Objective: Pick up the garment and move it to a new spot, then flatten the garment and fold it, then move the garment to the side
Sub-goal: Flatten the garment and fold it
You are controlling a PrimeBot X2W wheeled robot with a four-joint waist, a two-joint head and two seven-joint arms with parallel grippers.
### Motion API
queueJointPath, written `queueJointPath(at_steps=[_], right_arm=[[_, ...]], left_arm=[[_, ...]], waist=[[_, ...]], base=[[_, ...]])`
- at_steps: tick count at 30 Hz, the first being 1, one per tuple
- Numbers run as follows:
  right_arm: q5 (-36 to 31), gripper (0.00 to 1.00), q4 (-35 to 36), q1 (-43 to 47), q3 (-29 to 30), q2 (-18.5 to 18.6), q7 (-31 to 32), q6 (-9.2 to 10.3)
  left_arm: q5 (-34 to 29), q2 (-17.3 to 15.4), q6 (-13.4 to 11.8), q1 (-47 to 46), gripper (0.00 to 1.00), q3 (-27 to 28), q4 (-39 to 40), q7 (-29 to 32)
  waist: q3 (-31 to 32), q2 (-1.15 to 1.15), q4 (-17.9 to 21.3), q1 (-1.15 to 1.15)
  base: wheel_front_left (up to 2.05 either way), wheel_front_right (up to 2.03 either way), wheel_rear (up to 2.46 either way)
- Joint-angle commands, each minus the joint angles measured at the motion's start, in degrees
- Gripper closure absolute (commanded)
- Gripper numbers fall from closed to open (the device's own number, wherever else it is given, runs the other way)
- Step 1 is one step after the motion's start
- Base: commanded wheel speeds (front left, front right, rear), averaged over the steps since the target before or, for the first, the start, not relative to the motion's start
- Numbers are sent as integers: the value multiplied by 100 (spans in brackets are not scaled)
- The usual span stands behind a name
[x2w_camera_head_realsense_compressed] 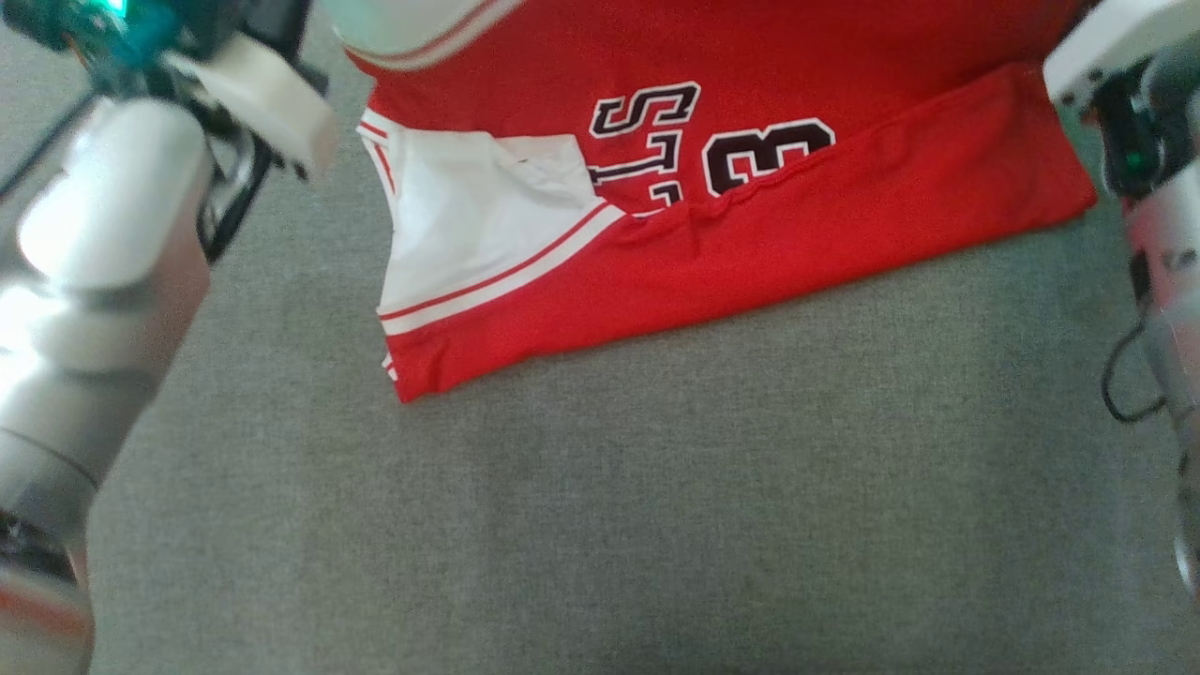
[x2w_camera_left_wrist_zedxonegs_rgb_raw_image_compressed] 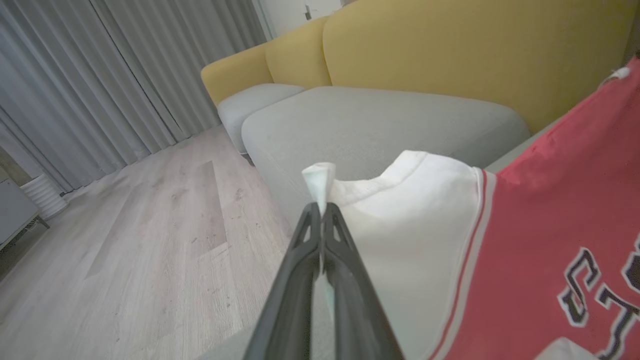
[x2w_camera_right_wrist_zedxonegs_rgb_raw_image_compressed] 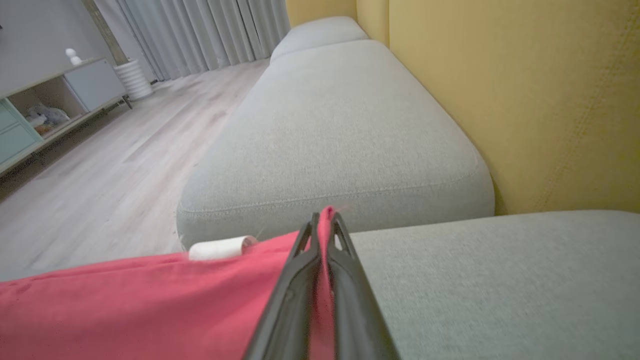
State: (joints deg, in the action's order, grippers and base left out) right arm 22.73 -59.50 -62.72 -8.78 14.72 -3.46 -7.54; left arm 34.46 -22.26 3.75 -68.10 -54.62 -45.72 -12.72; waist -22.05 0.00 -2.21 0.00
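Observation:
The garment (x2w_camera_head_realsense_compressed: 750, 253) is a red jersey with white trim and black lettering. Its lower part lies on the grey sofa cushion (x2w_camera_head_realsense_compressed: 656, 516), and its upper part runs off the top of the head view. In the left wrist view my left gripper (x2w_camera_left_wrist_zedxonegs_rgb_raw_image_compressed: 320, 210) is shut on a white trimmed edge of the garment (x2w_camera_left_wrist_zedxonegs_rgb_raw_image_compressed: 415, 225), and a tuft of white cloth pokes out past the tips. In the right wrist view my right gripper (x2w_camera_right_wrist_zedxonegs_rgb_raw_image_compressed: 324, 222) is shut on a red edge of the garment (x2w_camera_right_wrist_zedxonegs_rgb_raw_image_compressed: 150, 295), held just above the cushion. My pale forearms frame the jersey at both sides of the head view.
The yellow sofa backrest (x2w_camera_left_wrist_zedxonegs_rgb_raw_image_compressed: 450, 50) rises behind the grey seat cushions (x2w_camera_right_wrist_zedxonegs_rgb_raw_image_compressed: 340, 130). Wooden floor (x2w_camera_left_wrist_zedxonegs_rgb_raw_image_compressed: 150, 225) lies beyond the sofa's edge. Grey curtains (x2w_camera_left_wrist_zedxonegs_rgb_raw_image_compressed: 100, 75), a low cabinet (x2w_camera_right_wrist_zedxonegs_rgb_raw_image_compressed: 50, 100) and a white ribbed bin (x2w_camera_right_wrist_zedxonegs_rgb_raw_image_compressed: 132, 77) stand farther off.

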Motion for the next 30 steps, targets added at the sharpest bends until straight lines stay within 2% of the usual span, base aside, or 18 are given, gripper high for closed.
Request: queueJointPath(at_steps=[1, 7, 15, 22, 30], right_arm=[[65, 100, 99, 138, -121, 97, 59, 5], [202, 100, -77, 641, -587, 473, 347, 5], [654, 100, 191, 1191, -1404, 927, 1015, 5], [724, 100, 427, 1398, -2038, 1393, 1334, 5], [1159, 100, 662, 1571, -2468, 1573, 1688, 5]], left_arm=[[-60, -243, 33, -45, 100, 125, 65, -45], [-3, -431, 172, 549, 100, -186, 483, 237], [296, -982, 304, 1362, 100, -712, 1790, 1321], [637, -1299, 222, 1704, 100, -783, 2687, 1965], [826, -1550, 85, 1910, 100, -953, 3287, 2664]], waist=[[92, 0, -56, 0], [341, 0, -187, 0], [574, 0, -245, 0], [672, 0, -211, 0], [743, 0, -157, 0]], base=[[0, 0, 0], [0, 0, 0], [0, 0, 0], [0, 0, 0], [0, 0, 0]])
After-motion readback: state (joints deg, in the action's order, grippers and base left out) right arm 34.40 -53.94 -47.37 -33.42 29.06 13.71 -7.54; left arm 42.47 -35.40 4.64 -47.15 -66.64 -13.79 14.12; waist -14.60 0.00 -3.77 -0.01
